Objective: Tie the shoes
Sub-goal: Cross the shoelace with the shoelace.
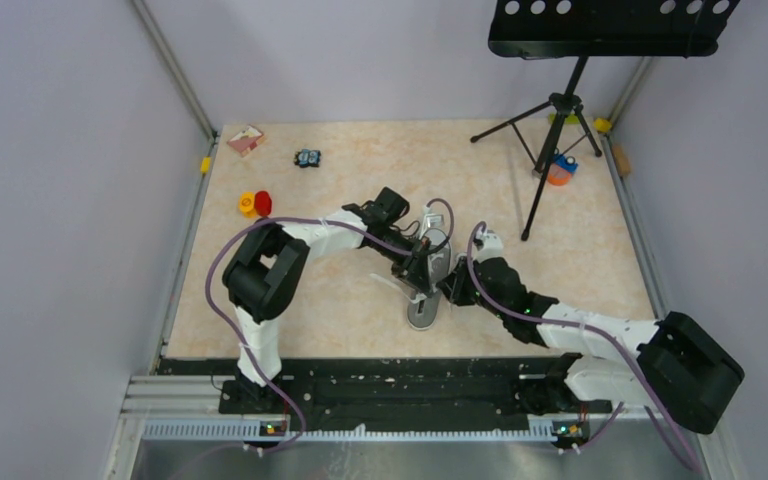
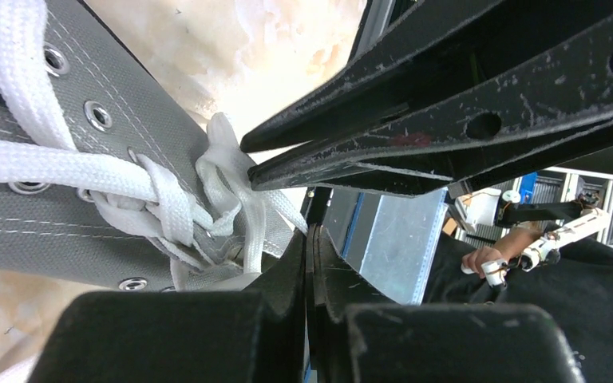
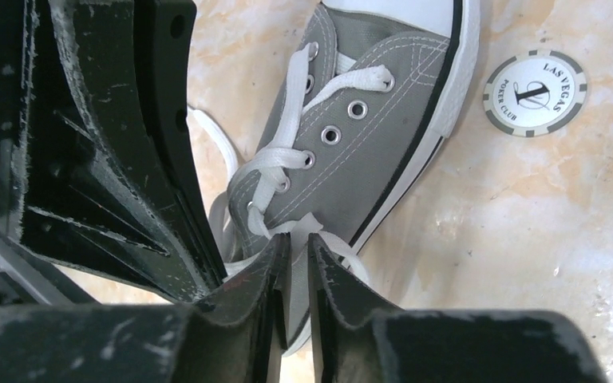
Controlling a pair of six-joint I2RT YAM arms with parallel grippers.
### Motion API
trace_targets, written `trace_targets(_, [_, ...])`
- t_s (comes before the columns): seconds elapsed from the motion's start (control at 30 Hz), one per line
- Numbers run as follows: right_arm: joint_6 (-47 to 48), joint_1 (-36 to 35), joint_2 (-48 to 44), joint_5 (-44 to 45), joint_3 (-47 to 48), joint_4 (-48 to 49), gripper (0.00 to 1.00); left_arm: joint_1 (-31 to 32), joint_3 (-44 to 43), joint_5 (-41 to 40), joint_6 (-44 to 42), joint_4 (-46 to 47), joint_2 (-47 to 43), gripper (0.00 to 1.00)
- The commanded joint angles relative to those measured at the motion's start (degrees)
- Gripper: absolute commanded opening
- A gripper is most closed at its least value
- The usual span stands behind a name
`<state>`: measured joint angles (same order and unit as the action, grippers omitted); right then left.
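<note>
- Grey low-top canvas sneaker point(image 3: 383, 128), with stitched seams, round metal eyelets point(image 3: 331, 134) and a smooth white rubber sole and toe cap, lies in the middle of the beige marbled tabletop point(image 3: 527, 239), toe toward the far edge.
- Flat, woven white laces point(image 3: 275, 163) cross between the eyelets and bunch into a loose tangle at the collar end.
- A round grey-and-white poker chip point(image 3: 535, 93) lies flat just beside the toe, apart from the sole.
- Right gripper point(image 3: 294, 247): scuffed black fingers stand a narrow slit apart, pinching a lace strand that runs between them.
- Left gripper point(image 2: 307, 247): scuffed black fingers are pressed fully together, tips against the lace tangle; I cannot tell whether a strand is caught there.
- Both grippers' tips sit close together at the tangle.
</note>
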<state>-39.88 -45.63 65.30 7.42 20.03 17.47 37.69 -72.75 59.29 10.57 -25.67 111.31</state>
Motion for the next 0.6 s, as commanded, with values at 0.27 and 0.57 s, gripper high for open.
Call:
trace_targets(0.27, [-1.88, -0.38, -4.16, 3.36, 0.25, -0.26, 0.00, 0.32, -1.86, 0.62, -0.71, 0.27, 0.64, 0.00])
trace_targets(0.57, [-3.94, -0.33, -8.72, 3.33, -1.93, -2.45, 0.24, 0.29, -2.16, 0.33, 0.86, 1.68, -1.50, 0.00])
